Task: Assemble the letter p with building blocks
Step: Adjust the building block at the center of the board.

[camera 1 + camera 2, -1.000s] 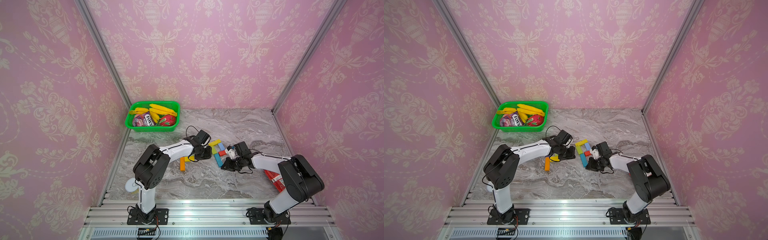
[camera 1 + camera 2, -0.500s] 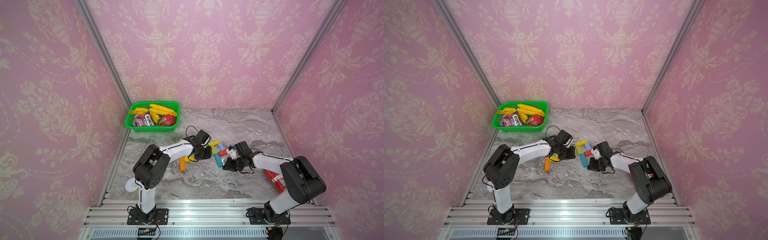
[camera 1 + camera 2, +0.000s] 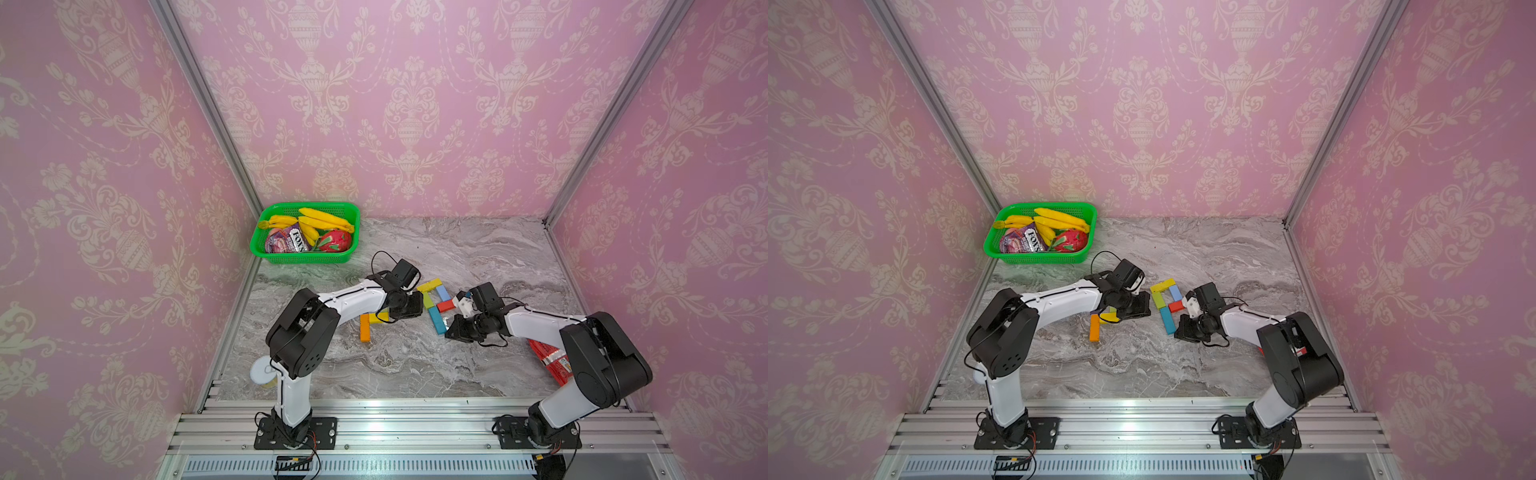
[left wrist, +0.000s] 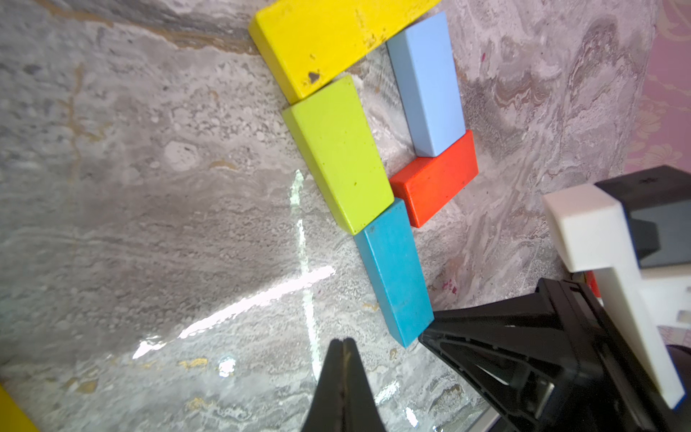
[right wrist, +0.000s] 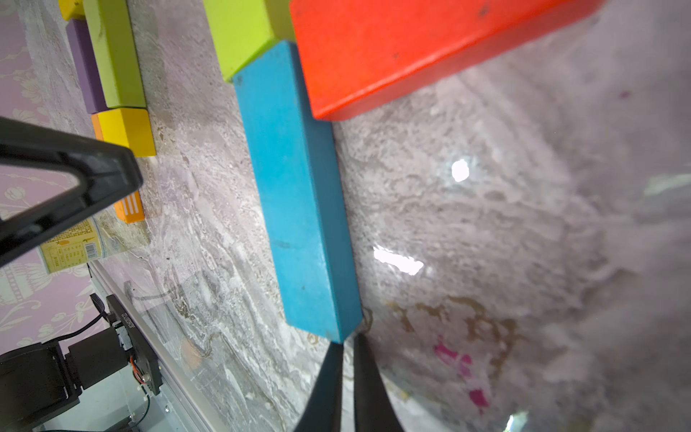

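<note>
Item: letter P, laid flat on the grey veined marble-look desk (image 4: 149, 187), between my two arms. Stem: lime green rectangular block (image 4: 336, 153) butted end to end with a teal rectangular block (image 4: 392, 269). Bowl: chipped yellow rectangular block (image 4: 336, 41) across the top, light blue rectangular block (image 4: 426, 86) down the side away from the stem, red rectangular block (image 4: 433, 179) closing back to it. All are matte, square-edged, seemingly painted wood; broad faces down, I judge, so that they slide rather than tip when nudged. Right jaws: drawn together on nothing, tips against the teal block's free end corner, which I read as squaring the stem. Left jaws: pressed together, empty, low over the desk near that same end. Spares, close together beside the left arm: orange rectangular block (image 3: 365, 328), purple rectangular block (image 5: 84, 67). Letter looks complete bar alignment.
</note>
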Motion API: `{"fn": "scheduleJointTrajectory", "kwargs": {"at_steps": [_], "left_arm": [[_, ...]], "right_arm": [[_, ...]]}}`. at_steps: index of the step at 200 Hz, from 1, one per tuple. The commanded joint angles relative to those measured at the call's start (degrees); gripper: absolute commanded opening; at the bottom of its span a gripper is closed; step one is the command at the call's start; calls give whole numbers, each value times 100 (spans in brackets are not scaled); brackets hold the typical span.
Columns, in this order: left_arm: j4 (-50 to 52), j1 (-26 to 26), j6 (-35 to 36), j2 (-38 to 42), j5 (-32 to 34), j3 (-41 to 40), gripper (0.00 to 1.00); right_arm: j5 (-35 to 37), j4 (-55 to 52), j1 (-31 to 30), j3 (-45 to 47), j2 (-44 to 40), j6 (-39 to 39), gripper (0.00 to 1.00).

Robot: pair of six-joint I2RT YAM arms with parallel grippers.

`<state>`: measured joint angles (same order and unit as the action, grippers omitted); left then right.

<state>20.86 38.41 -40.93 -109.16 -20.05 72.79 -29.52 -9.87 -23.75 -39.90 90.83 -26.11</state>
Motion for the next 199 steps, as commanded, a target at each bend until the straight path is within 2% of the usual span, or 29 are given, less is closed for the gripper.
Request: {"fn": "scheduleJointTrajectory", "kwargs": {"at_steps": [1,90,199], "left_arm": [[67,-29,152,79,67,-73,0],[85,-36,161,25,41,-33,0],[59,-48,150,26,37,-115,0]], "right_arm": [[137,-148,72,-105,102,30,12],[-13,-38,94,-98,153,-11,11],[191,-274,204,-189,182,150,11]]}}
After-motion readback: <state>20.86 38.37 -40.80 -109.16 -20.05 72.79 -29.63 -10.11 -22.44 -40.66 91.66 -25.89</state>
